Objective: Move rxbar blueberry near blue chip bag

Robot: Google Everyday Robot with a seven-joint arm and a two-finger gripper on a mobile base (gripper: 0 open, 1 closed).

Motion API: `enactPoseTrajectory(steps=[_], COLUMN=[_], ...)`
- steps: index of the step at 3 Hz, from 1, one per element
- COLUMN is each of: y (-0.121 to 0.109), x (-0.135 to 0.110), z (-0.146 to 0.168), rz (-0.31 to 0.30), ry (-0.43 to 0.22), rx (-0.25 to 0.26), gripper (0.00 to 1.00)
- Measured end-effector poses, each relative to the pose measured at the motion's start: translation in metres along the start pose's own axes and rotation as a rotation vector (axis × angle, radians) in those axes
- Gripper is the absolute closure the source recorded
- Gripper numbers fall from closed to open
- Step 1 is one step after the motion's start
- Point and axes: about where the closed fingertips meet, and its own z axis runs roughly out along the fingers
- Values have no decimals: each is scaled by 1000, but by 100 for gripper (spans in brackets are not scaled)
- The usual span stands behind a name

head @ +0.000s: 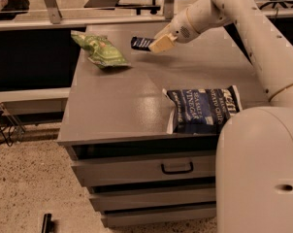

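pinching the snack bar (pixel 139 42) by one end with the gripper (pixel 155 43). holding it over the table (pixel 117 106), well apart from the blue chip bag (pixel 204 109).

So there's a crumpled green chip bag (pixel 100 50) lying at the back left of the grey cabinet top (pixel 122 101), drawers (pixel 132 171) underneath with a black handle (pixel 177 168) on the top one, speckled floor (pixel 25 188), and some small black thing (pixel 46 222) down at the bottom left.
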Motion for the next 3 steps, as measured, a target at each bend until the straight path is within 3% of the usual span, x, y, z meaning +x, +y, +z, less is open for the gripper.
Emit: enactPoseTrajectory(steps=[1, 3], y=[5, 31], x=[-4, 10], z=[-23, -73], rz=[-14, -19], ry=[-16, -18], rx=[7, -12], gripper=[100, 100])
